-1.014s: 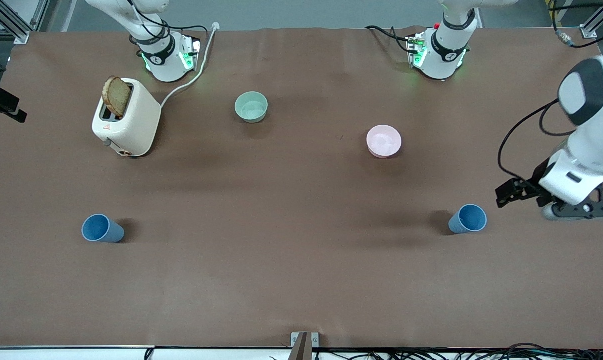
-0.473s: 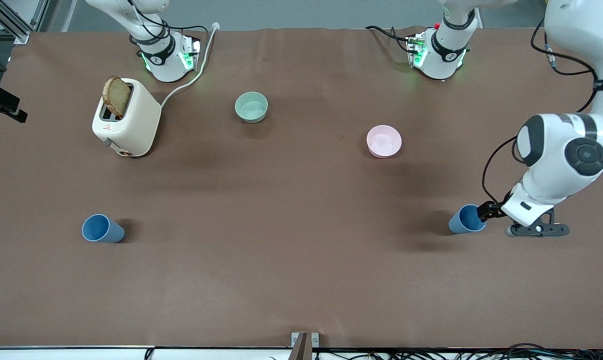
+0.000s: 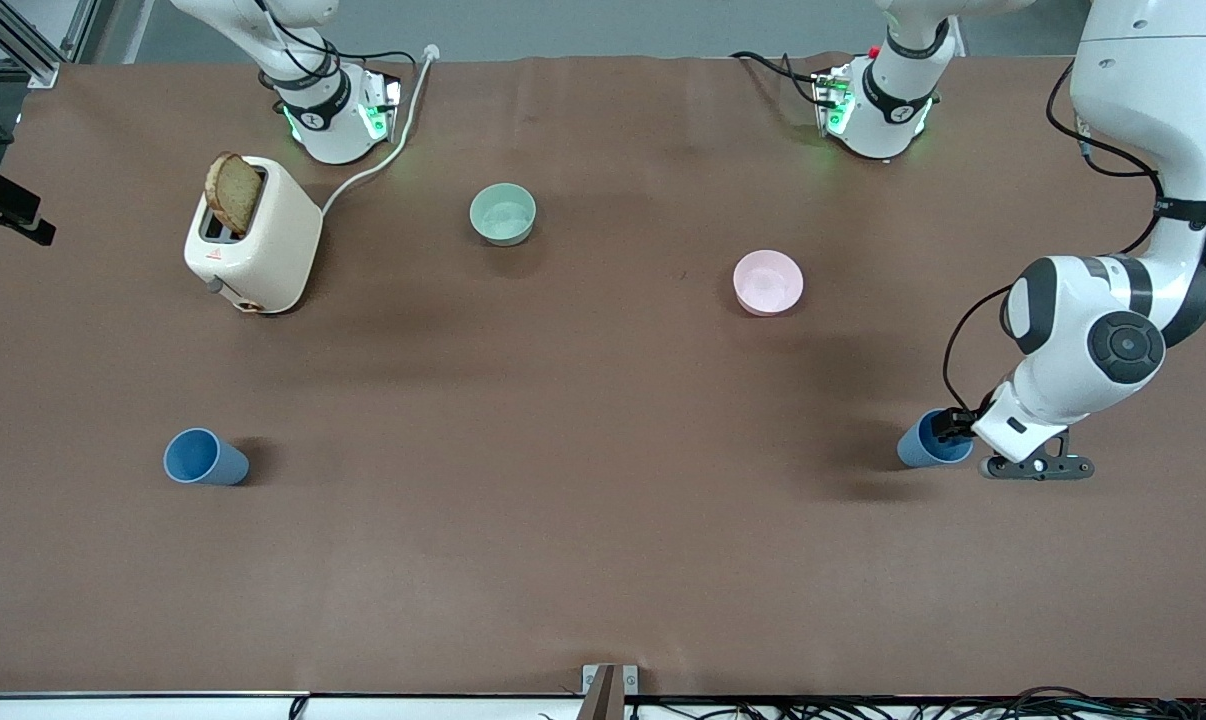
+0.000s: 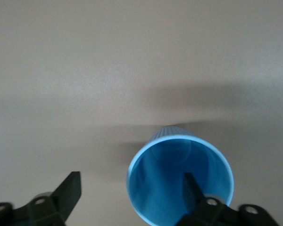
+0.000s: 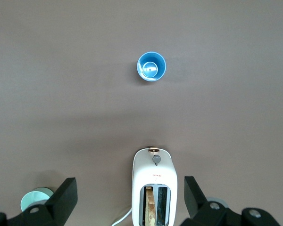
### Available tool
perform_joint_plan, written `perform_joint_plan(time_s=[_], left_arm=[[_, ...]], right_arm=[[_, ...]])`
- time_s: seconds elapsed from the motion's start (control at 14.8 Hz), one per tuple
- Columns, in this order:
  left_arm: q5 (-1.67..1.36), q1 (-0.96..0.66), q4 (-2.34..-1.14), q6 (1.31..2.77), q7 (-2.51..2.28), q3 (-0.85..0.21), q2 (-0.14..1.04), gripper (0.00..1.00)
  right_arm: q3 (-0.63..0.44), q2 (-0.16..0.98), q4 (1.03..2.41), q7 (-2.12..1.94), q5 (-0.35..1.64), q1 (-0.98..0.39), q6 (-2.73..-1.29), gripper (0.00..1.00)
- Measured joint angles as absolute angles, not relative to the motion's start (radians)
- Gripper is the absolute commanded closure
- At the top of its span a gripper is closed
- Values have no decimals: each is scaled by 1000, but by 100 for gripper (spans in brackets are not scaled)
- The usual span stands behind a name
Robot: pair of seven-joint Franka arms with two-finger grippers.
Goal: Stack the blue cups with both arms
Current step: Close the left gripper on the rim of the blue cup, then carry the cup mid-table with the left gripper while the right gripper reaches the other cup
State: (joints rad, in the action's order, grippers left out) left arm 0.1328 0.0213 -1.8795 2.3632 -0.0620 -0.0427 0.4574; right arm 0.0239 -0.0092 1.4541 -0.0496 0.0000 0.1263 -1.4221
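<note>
One blue cup [image 3: 925,444] stands upright at the left arm's end of the table. My left gripper [image 3: 950,427] is open at its rim. In the left wrist view one finger [image 4: 192,188] is inside the cup [image 4: 170,197] and the other finger [image 4: 68,190] is outside, with the gripper [image 4: 132,179] straddling the cup wall. The second blue cup [image 3: 204,457] stands upright at the right arm's end, also in the right wrist view [image 5: 151,66]. My right gripper [image 5: 129,182] is open and empty, high over the toaster, partly in the front view at its left edge.
A cream toaster [image 3: 253,235] with a slice of bread in it stands near the right arm's base, its white cord running to the table edge. A pale green bowl [image 3: 503,213] and a pink bowl [image 3: 768,282] sit farther from the front camera than the cups.
My left arm has swung in from the table's end and come down, bringing its open gripper to the cup's rim. The cups and the right arm have not moved.
</note>
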Motion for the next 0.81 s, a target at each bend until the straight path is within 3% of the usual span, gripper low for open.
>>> perform_joint_plan(time_s=[0.27, 0.47, 0.81], left_arm=[[133, 21, -1889, 2363, -62, -43, 473, 90], [133, 21, -1889, 2363, -62, -43, 479, 99], [133, 18, -1866, 2364, -62, -50, 475, 100]], right_arm=[[24, -9, 1456, -50, 0, 126, -1422, 0], [24, -9, 1457, -50, 0, 126, -1422, 0], [21, -6, 1463, -50, 0, 126, -1433, 0]])
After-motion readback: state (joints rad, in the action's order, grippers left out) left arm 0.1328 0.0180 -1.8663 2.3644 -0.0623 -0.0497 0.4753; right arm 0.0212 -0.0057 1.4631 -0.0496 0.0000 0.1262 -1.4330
